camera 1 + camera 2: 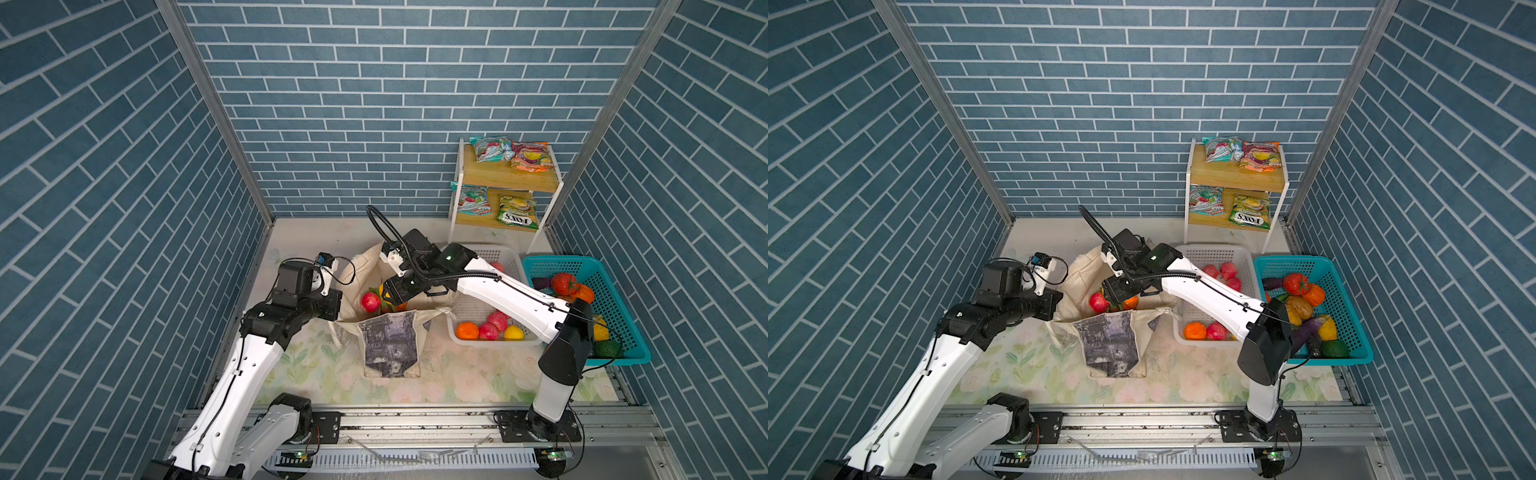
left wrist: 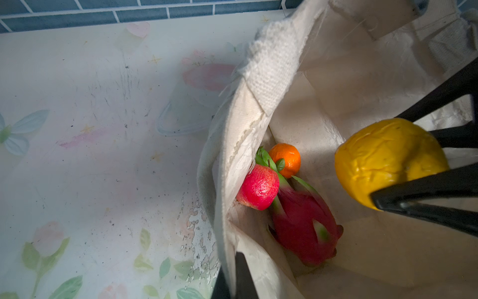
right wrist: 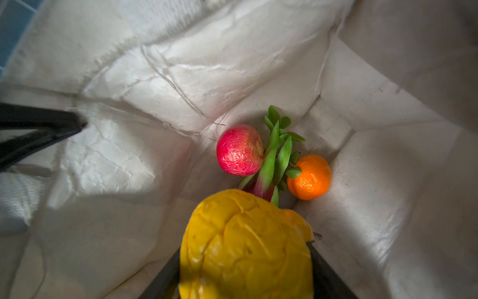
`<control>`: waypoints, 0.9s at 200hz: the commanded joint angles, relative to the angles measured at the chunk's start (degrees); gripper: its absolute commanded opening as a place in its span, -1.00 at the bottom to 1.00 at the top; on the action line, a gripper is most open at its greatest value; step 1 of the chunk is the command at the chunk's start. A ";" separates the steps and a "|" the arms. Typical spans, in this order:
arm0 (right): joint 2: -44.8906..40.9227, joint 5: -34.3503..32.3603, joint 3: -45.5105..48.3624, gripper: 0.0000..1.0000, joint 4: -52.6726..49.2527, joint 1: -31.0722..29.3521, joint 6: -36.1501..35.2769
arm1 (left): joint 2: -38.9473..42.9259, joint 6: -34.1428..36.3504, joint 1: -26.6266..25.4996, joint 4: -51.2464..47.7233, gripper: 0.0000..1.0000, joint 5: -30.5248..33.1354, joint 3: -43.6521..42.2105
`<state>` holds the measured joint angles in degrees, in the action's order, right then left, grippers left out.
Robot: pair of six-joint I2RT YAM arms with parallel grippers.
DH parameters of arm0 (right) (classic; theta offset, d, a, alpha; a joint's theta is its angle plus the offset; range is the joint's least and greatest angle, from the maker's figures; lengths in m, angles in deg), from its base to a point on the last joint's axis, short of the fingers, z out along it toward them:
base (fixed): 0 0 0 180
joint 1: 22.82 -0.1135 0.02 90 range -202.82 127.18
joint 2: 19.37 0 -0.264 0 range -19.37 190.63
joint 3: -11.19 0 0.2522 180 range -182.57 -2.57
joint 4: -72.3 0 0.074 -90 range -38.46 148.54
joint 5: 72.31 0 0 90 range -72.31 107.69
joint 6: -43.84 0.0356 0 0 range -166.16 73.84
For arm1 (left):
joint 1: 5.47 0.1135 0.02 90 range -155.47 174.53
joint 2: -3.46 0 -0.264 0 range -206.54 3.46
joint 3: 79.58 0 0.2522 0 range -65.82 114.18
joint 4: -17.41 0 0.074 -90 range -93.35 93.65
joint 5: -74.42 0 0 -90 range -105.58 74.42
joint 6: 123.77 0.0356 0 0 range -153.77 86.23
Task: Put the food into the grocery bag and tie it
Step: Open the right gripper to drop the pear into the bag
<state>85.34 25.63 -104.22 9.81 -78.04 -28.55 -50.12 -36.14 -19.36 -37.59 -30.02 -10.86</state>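
Bag (image 1: 390, 345) sat mid table (image 1: 478, 382). Apple (image 2: 258, 187), orange (image 2: 285, 158), dragon fruit (image 2: 302, 222) lay in bag. Basket (image 1: 494, 343) stood right of bag, shelf (image 1: 507, 176) behind basket.

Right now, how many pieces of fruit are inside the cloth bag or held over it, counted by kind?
Red apple, lying in the bag: 1
Orange, lying in the bag: 1
Dragon fruit, lying in the bag: 1
Yellow pear, held by the right gripper above the others: 1
Total: 4
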 commanded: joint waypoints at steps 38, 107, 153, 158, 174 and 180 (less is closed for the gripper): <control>3.26 -1.14 -0.66 0.08 -4.11 -1.00 -2.52 | 0.67 0.00 0.27 1.14 -1.00 -0.24 -0.64; 6.36 -5.72 -0.50 0.14 -6.29 -1.03 -4.50 | 0.94 0.00 0.27 1.15 -1.00 -0.07 -0.64; 8.29 -6.80 0.26 0.19 -5.96 -1.02 -5.21 | 0.95 0.00 0.27 1.11 -1.00 -0.15 -0.64; 8.47 -6.94 0.38 0.20 -5.85 -1.04 -5.34 | 0.93 0.00 0.27 1.11 -1.00 -0.15 -0.64; 8.91 -7.63 0.73 0.22 -5.59 -0.95 -5.61 | 1.05 0.02 0.27 1.15 -1.00 -0.12 -0.64; 9.08 -7.86 0.80 0.23 -5.59 -0.94 -5.70 | 1.02 0.00 0.27 1.12 -1.00 -0.09 -0.64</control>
<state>93.45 19.71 -104.13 5.39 -78.76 -31.70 -50.10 -36.14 -19.36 -37.59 -30.02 -10.88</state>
